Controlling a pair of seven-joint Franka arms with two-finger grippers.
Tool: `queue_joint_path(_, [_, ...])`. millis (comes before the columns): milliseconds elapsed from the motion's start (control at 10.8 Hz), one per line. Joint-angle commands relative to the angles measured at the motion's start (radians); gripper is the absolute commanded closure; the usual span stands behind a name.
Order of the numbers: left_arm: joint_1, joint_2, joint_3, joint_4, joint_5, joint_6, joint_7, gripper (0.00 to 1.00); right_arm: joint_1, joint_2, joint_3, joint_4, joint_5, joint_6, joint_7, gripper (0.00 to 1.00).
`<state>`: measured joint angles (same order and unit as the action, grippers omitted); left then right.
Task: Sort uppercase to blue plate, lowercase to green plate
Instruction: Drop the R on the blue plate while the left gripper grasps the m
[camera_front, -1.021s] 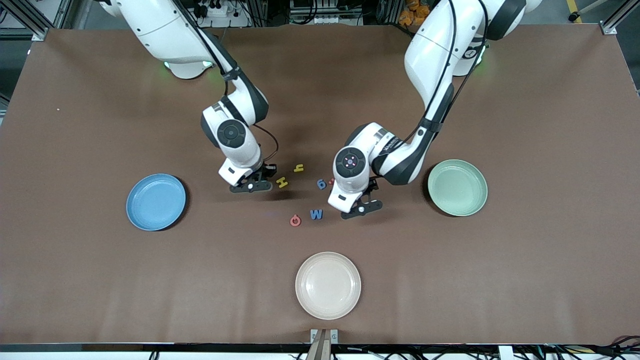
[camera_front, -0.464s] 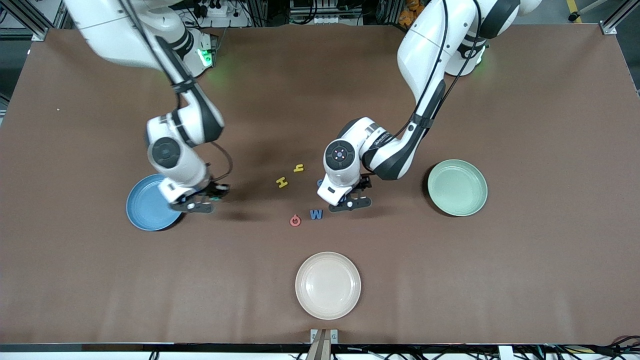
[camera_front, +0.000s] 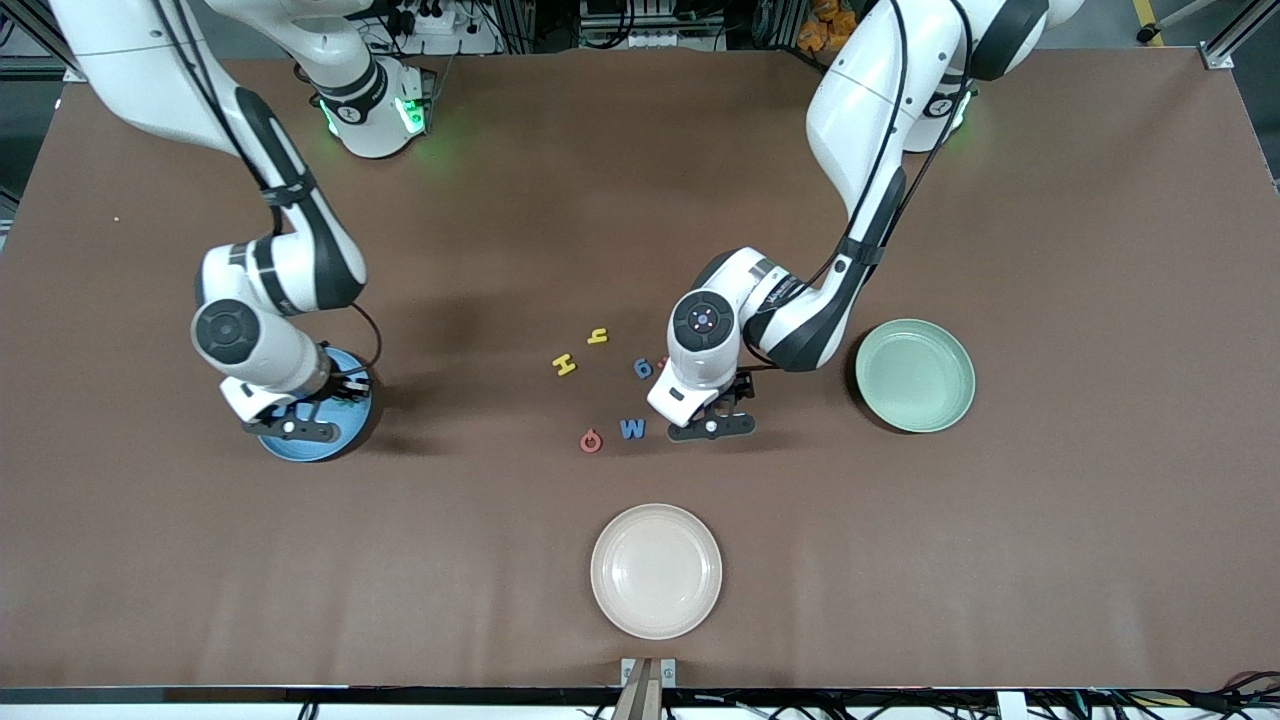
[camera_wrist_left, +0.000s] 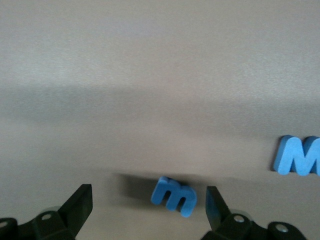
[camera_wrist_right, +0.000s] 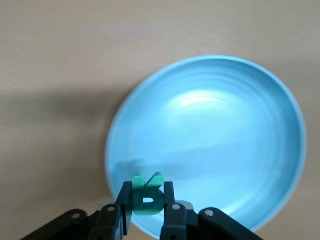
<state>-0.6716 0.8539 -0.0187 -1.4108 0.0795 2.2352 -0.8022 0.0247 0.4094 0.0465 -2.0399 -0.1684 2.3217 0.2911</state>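
Teal foam capital R (camera_wrist_right: 146, 196) is clamped in the right gripper (camera_wrist_right: 146, 207) above the round blue plate (camera_wrist_right: 225, 125), unreleased. Left gripper (camera_wrist_left: 145, 210), jaws apart, straddles the blue foam lowercase m (camera_wrist_left: 174, 196). All three plates are bare.

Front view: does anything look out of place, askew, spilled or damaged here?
Nothing stands out. The loose letters lie flat mid-table, the green plate and cream plate sit empty and level, and the right hand holds the teal R over the blue plate.
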Motion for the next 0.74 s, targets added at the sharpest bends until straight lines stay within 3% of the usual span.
queue_joint_path(0, [-0.013, 0.022, 0.003, 0.01, 0.02, 0.041, -0.023, 0.0, -0.058, -0.052, 0.013, -0.008, -0.017, -0.088, -0.047, 0.66])
queue_joint_path(93, [-0.013, 0.022, 0.003, 0.01, 0.02, 0.043, -0.026, 0.0, -0.068, -0.05, 0.013, -0.005, -0.017, -0.097, -0.043, 0.01])
queue_joint_path(649, [-0.031, 0.062, 0.003, 0.012, 0.022, 0.081, -0.068, 0.0, -0.091, -0.041, 0.015, -0.003, -0.01, -0.104, -0.037, 0.0])
